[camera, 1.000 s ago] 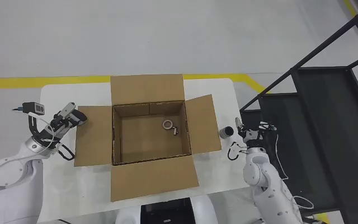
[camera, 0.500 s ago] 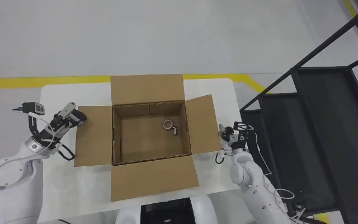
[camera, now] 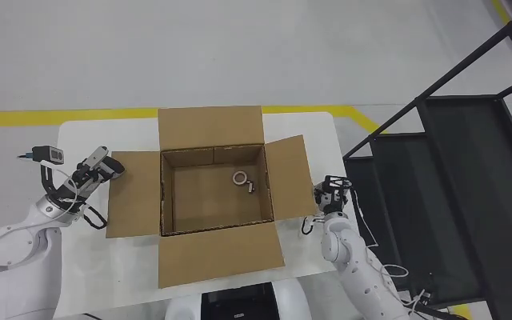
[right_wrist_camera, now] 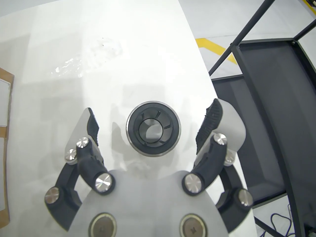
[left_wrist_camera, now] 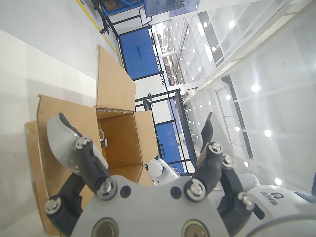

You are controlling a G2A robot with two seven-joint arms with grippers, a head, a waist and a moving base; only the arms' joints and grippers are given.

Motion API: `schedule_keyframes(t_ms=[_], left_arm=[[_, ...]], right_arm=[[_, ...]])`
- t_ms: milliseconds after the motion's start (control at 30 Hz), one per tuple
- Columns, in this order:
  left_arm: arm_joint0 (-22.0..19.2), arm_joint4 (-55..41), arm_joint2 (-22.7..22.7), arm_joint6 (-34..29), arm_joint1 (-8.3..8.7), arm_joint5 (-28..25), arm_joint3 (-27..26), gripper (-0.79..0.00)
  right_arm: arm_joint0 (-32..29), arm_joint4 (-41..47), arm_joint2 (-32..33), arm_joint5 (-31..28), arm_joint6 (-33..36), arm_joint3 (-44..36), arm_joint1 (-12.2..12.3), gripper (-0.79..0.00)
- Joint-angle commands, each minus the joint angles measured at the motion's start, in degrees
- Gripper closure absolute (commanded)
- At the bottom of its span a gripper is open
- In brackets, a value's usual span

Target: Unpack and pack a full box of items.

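An open cardboard box [camera: 214,144] stands in the middle of the white table [camera: 312,132] with its flaps spread out. Inside it lie a small tape roll [camera: 239,177] and a small silvery item [camera: 250,188]; the roll [left_wrist_camera: 101,135] also shows in the left wrist view. A black and silver cylinder [right_wrist_camera: 153,131] stands upright on the table by the box's right flap. My right gripper [right_wrist_camera: 153,109] hangs open straight over it, fingers either side and apart from it. My left gripper [camera: 112,166] is open and empty beside the left flap [left_wrist_camera: 61,114].
A black metal rack [camera: 448,176] stands close off the table's right edge, just beside the right gripper [camera: 328,194]. Bare table surface lies behind the cylinder [right_wrist_camera: 98,38]. The box flap [right_wrist_camera: 3,99] is near the right gripper.
The right arm has swung in towards the box's right flap and now sits over the cylinder. The left arm has not moved.
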Motion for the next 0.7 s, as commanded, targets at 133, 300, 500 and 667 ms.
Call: schedule_keyframes(t_ms=[133, 300, 500, 667], left_arm=[[0.0, 0.0, 0.0, 0.0, 0.0, 0.0, 0.0, -0.785], [0.0, 0.0, 0.0, 0.0, 0.0, 0.0, 0.0, -0.785], [0.0, 0.0, 0.0, 0.0, 0.0, 0.0, 0.0, -0.785], [0.0, 0.0, 0.0, 0.0, 0.0, 0.0, 0.0, -0.785]], right_arm=[[0.17, -0.1, -0.51, 0.04, 0.09, 0.31, -0.26, 0.0], [0.13, -0.95, -0.62, 0.2, 0.11, 0.18, -0.37, 0.0], [-1.0, -0.53, 0.1, 0.27, 0.46, -2.59, -0.41, 0.0], [-3.97, 3.31, 2.67, -1.46, 1.89, -9.98, -0.23, 0.0]])
